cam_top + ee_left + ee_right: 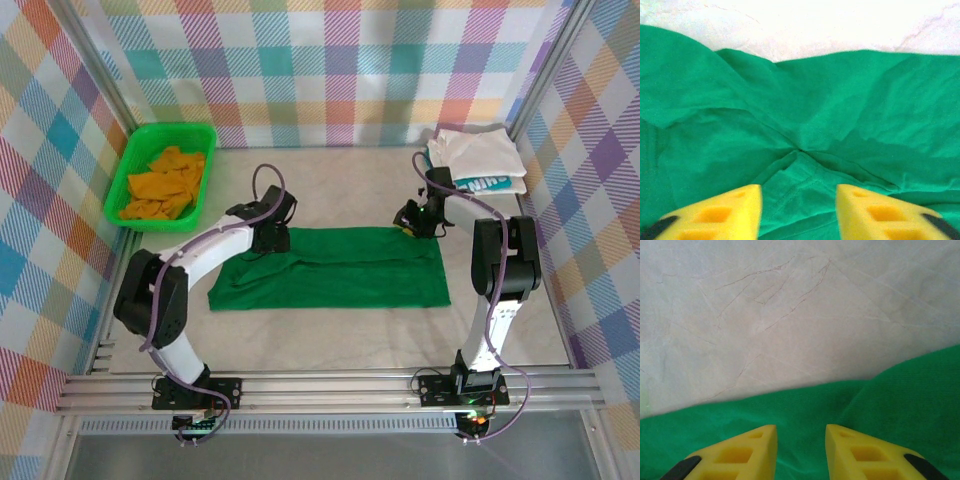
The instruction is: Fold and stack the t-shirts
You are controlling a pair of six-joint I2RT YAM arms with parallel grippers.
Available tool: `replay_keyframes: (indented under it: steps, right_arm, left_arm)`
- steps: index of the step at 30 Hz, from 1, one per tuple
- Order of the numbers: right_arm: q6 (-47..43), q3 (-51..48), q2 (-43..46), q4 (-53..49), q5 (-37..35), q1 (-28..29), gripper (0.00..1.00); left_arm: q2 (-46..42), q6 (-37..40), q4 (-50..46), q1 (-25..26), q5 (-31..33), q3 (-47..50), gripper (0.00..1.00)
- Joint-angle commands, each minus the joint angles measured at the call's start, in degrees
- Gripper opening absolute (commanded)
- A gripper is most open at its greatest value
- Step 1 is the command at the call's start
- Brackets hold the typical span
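The dark green t-shirt is lying in the middle of the surface as a long, flat band running left to right in the top view. The left arm is reaching in from the lower left and its head is hanging over the band's upper left corner. The right arm is bending in from the right, with its head sitting at the band's upper right corner.

In the left wrist view, the left fingers are standing released and well apart at the bottom of the frame. Wrinkled green cloth with a stitched seam is showing in the gap, and nothing is being pinched.

In the right wrist view, the right fingers are standing parted with a narrower gap, just over the shirt's far edge. Green cloth is lying loose between them, and bare pale surface is spreading across the upper part of the frame.

At the upper left of the top view, the orange t-shirt is lying crumpled in a bright green basket. At the upper right, the white t-shirt is resting folded on the teal t-shirt, whose white lettering is peeking out along the lower edge.
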State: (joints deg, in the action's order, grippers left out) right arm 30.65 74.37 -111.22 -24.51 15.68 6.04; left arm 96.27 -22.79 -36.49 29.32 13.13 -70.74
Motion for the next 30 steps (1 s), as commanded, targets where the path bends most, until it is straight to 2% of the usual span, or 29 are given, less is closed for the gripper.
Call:
replay_keyframes:
  steps: [1,8,13,16,18,20,30]
  right_arm:
    - [-0.16,1.06,0.56,-0.37,0.52,0.31,0.32]
    - [-0.28,0.39,0.83,-0.37,0.58,0.3,0.32]
    - [-0.16,0.02,1.16,-0.28,0.41,0.31,0.32]
    - [-0.26,0.01,1.01,-0.32,0.39,0.37,0.32]
    - [-0.24,-0.06,1.07,-0.44,0.41,0.37,0.32]
    - [-0.33,-0.18,1.27,-0.56,0.19,0.33,0.32]
    - [-0.27,-0.27,1.44,-0.78,0.05,0.35,0.32]
  left_arm:
    - [-1.35,-0.04,-3.92,-2.21,-0.2,1.26,0.49]
    - [0.52,1.49,-2.08,-7.78,-6.96,5.29,0.54]
    - [2.39,2.44,-0.17,-8.86,-10.88,7.09,0.54]
    - [2.4,2.9,1.41,-8.84,-12.67,8.3,0.43]
    - [2.14,3.4,2.29,-8.84,-13.82,9.24,0.39]
    - [2.04,4.56,1.92,-8.69,-14.85,9.52,0.27]
    - [-2.93,9.38,3.06,-7.0,-14.64,14.13,0.03]
